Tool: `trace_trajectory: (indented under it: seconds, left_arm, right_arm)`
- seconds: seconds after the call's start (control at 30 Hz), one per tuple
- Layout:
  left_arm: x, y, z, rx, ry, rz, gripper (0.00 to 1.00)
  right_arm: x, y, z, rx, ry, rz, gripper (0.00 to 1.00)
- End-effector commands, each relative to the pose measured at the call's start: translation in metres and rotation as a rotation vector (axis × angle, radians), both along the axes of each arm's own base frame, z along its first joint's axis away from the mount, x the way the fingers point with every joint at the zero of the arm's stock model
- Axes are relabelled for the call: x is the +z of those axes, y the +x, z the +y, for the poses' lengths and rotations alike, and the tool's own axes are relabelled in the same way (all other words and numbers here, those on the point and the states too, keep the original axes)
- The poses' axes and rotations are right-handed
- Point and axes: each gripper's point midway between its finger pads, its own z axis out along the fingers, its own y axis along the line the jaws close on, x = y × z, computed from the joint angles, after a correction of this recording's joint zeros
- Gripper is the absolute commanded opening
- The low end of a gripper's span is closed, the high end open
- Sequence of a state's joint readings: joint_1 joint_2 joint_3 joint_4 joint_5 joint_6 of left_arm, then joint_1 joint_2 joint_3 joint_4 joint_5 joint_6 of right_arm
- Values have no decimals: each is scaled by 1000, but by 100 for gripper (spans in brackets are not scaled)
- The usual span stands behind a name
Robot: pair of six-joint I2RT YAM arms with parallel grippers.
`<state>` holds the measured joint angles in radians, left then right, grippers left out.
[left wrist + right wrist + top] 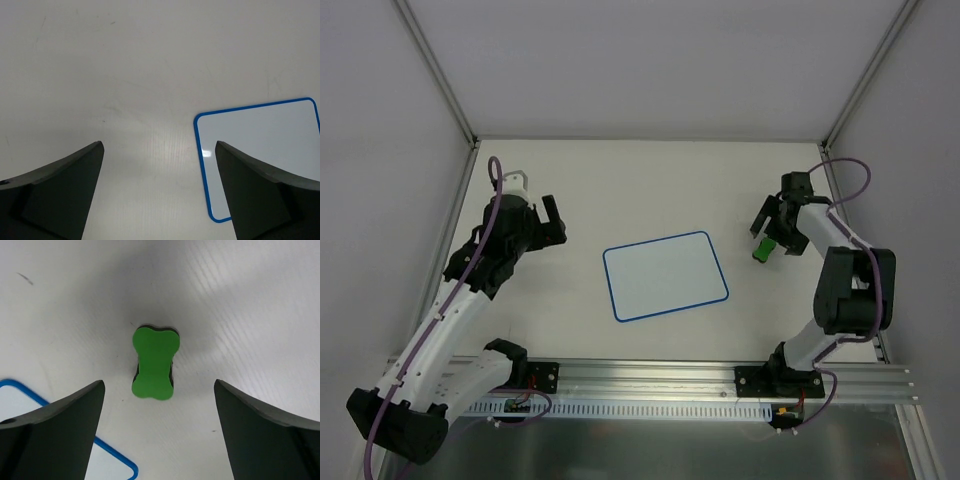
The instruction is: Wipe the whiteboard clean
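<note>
From above, we see the whiteboard [665,277] lying flat at the middle of the table [640,170], between the arms and well apart from both, with no writing that we can make out. The right gripper [770,232] hangs spread over a green eraser [764,249], and the left gripper [558,222], also spread, holds nothing. From the left wrist, the left gripper [159,145] is released over bare table, with a blank corner of the whiteboard [260,145] beside its right finger. From the right wrist, the right gripper [159,382] is parted wide around the bone-shaped eraser [155,362], touching neither side of it, and a whiteboard [15,400] corner shows at lower left. We judge the step concerns the eraser. If it is to be gripped, we should descend straight and close across its narrow waist, keeping it flat. We count one whiteboard, one eraser and two grippers.
</note>
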<state>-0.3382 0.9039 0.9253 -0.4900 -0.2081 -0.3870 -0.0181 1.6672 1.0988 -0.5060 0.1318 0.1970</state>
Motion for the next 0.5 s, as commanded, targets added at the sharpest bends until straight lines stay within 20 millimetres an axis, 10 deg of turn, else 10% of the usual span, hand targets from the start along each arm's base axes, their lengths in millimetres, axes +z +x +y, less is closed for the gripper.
trace_trajectory:
  seconds: [0.0, 0.47]
  left_arm:
    - [31, -3, 21, 38, 73, -80, 99]
    - [195, -26, 61, 105, 201, -432, 99]
  right_arm:
    - [66, 1, -20, 25, -107, -145, 96]
    - [353, -70, -30, 249, -412, -844, 99]
